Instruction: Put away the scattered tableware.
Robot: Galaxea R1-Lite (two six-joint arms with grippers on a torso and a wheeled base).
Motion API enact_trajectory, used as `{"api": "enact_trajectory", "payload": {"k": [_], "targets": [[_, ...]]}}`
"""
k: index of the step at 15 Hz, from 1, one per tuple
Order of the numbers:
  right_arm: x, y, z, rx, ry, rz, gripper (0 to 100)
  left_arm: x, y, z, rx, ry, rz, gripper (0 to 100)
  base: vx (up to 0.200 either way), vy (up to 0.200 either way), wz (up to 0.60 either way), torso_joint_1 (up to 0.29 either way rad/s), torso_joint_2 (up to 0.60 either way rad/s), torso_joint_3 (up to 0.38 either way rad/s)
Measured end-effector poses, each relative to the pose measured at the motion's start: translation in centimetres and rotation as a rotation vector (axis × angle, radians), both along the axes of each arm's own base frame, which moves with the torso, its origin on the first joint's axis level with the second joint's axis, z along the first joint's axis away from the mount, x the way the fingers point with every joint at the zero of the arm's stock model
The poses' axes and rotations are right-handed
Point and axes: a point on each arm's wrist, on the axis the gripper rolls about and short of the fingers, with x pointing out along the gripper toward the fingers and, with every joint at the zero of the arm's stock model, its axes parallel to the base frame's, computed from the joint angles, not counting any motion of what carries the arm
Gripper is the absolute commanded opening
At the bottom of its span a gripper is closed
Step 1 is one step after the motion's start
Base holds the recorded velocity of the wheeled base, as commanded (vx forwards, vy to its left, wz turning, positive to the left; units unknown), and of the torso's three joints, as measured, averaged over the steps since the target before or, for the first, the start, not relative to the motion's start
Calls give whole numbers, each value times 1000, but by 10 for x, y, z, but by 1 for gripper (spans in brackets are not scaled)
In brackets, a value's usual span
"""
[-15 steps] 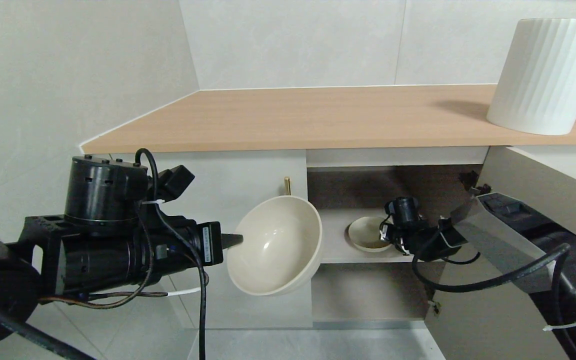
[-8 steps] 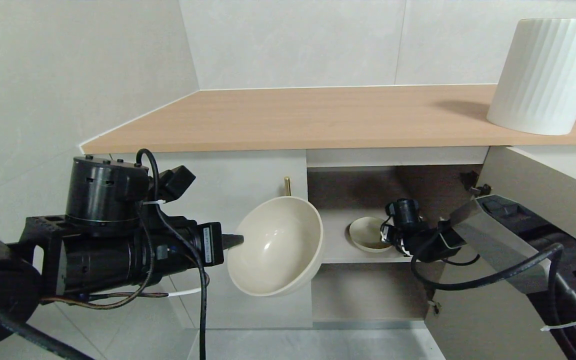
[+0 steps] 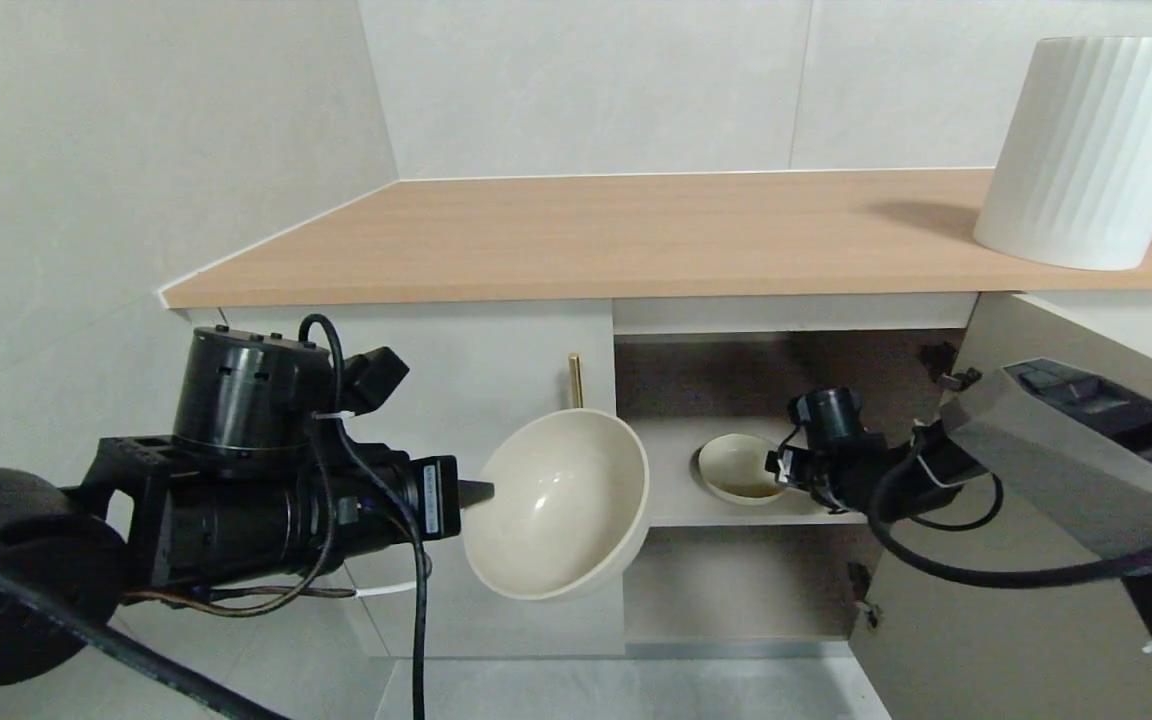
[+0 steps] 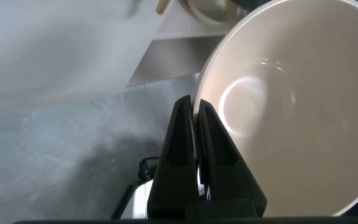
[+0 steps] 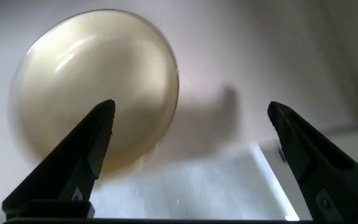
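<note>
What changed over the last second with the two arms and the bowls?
The left gripper, shut on the rim of the big bowl, carried it slightly toward the open cabinet. The open right gripper backed away from the small bowl on the shelf. That bowl and the white container stayed put.

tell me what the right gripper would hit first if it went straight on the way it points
Most likely the small bowl on the cabinet shelf: the right gripper points at it with open fingers, the bowl lying nearer one finger. Depth is unclear.
</note>
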Motion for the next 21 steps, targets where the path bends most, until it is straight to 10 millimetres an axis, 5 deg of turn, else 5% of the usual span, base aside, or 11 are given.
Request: {"api": "enact_trajectory", "payload": {"k": [8, 13, 16, 21], "targets": [[-88, 39, 69, 29, 10, 244, 100, 11, -36, -54, 222, 93, 87, 0, 0, 0, 0, 0, 0, 0], [-174, 76, 116, 91, 142, 571, 100, 8, -51, -72, 261, 137, 38, 0, 0, 0, 0, 0, 0, 0], [-195, 89, 122, 97, 140, 644, 100, 8, -57, -75, 268, 137, 21, 0, 0, 0, 0, 0, 0, 0], [-198, 101, 107, 71, 177, 668, 100, 7, -61, -74, 268, 131, 8, 0, 0, 0, 0, 0, 0, 0]]}}
